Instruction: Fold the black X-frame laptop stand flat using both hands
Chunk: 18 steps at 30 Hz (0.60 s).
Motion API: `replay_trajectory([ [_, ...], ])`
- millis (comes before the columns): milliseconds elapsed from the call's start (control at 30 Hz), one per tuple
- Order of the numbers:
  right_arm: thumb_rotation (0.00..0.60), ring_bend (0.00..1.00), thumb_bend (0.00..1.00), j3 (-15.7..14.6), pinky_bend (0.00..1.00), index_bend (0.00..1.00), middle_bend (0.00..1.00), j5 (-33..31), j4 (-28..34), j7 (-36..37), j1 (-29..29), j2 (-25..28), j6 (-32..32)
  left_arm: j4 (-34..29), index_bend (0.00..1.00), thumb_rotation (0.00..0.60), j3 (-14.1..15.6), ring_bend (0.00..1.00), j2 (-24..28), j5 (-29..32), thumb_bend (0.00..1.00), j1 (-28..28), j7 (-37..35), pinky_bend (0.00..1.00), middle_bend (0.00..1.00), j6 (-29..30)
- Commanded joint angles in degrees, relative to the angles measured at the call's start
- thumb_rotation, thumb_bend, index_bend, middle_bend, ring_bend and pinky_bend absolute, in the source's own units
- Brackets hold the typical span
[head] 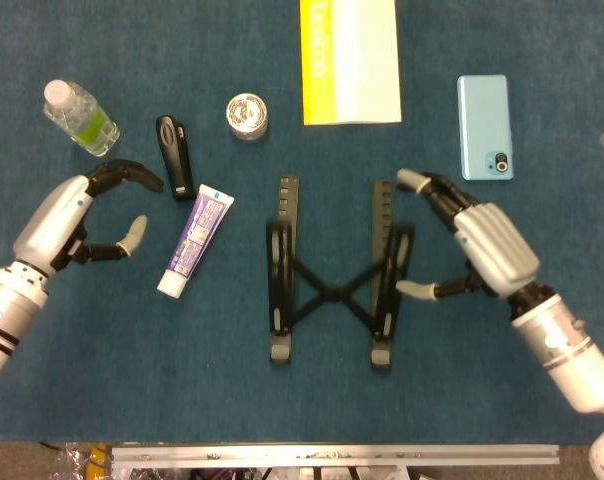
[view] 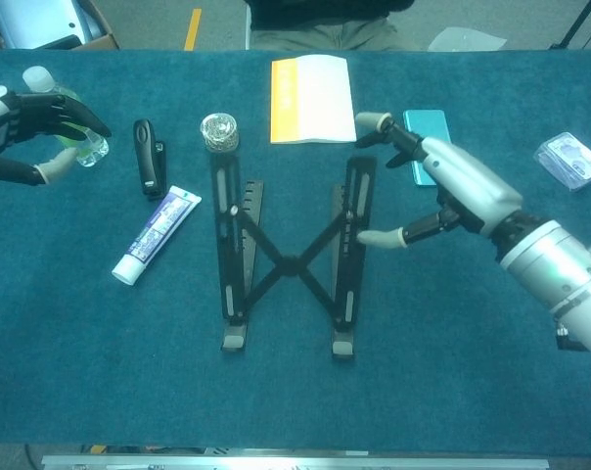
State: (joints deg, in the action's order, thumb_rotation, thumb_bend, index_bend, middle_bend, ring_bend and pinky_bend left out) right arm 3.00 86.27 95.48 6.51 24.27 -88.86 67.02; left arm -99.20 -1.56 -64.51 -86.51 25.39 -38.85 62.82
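The black X-frame laptop stand stands mid-table with its two base rails side by side and its crossed struts leaning back in an X above them. My right hand is just right of it, fingers spread. Its thumb tip touches the right upper rail, while the forefinger hovers past that rail's far end without gripping. My left hand is far to the left, fingers curved and apart, holding nothing and well clear of the stand; it shows in the chest view as left hand.
A toothpaste tube lies between my left hand and the stand. Behind it are a black clip-like device, a water bottle and a small metal tin. A yellow booklet and a teal phone lie at the back.
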Motion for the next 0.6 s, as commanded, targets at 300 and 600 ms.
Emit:
replay_trajectory([
  [300, 0.483, 0.09, 0.00, 0.0, 0.21, 0.03, 0.18, 5.5, 2.4, 0.0, 1.5, 7.7, 1.1, 1.5, 0.33, 0.600, 1.5, 0.16, 1.5, -2.1, 0.47, 1.6, 6.4, 0.18, 0.29, -2.7],
  [600, 0.487, 0.08, 0.00, -2.0, 0.21, 0.03, 0.17, 12.6, 1.3, -5.4, 1.7, 11.4, 4.0, 3.4, 0.27, 0.600, 4.0, 0.15, 0.2, -6.7, 0.47, 4.0, 18.3, 0.18, 0.23, -6.0],
])
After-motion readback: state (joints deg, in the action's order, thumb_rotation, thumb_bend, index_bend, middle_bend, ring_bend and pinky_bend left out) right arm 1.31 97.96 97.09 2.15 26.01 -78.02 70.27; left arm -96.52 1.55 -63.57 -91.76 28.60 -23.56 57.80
